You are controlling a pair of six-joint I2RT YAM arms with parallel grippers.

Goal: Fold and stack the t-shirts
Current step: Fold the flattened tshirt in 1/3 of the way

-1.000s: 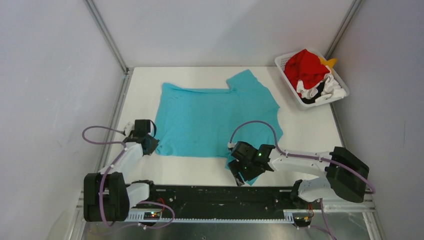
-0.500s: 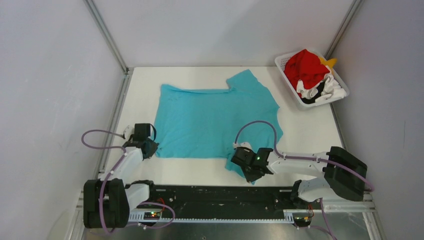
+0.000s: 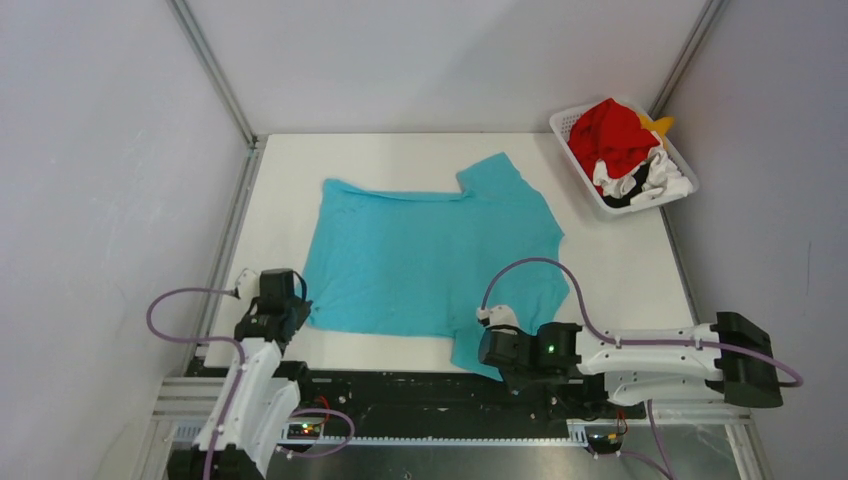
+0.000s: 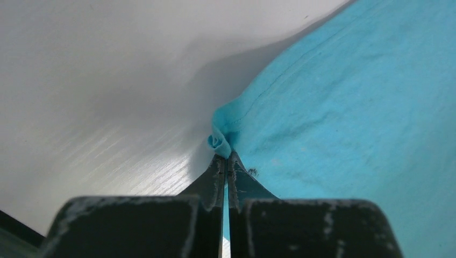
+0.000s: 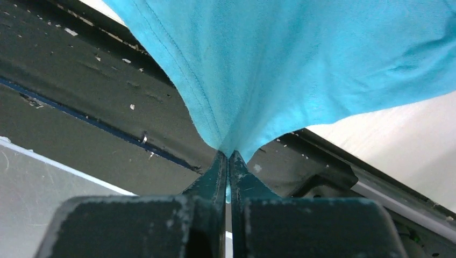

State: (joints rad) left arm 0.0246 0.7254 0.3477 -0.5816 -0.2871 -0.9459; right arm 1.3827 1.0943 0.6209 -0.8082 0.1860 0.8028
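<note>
A teal t-shirt (image 3: 430,255) lies spread on the white table. My left gripper (image 3: 288,318) is shut on its near left corner, where the cloth bunches at the tips (image 4: 221,144). My right gripper (image 3: 490,360) is shut on the shirt's near right corner (image 5: 253,70), which is drawn past the table's front edge over the black rail. Red (image 3: 610,132), yellow-orange (image 3: 658,124) and white-and-black (image 3: 650,180) t-shirts lie heaped in the basket at the back right.
The white perforated basket (image 3: 575,125) stands at the table's back right corner. A black rail (image 3: 400,390) with the arm bases runs along the near edge. Grey walls and metal posts close in the left, back and right sides.
The right gripper closed on the shirt's near right corner. Both arms drew back toward the near edge, pulling the teal shirt nearer and flatter.
</note>
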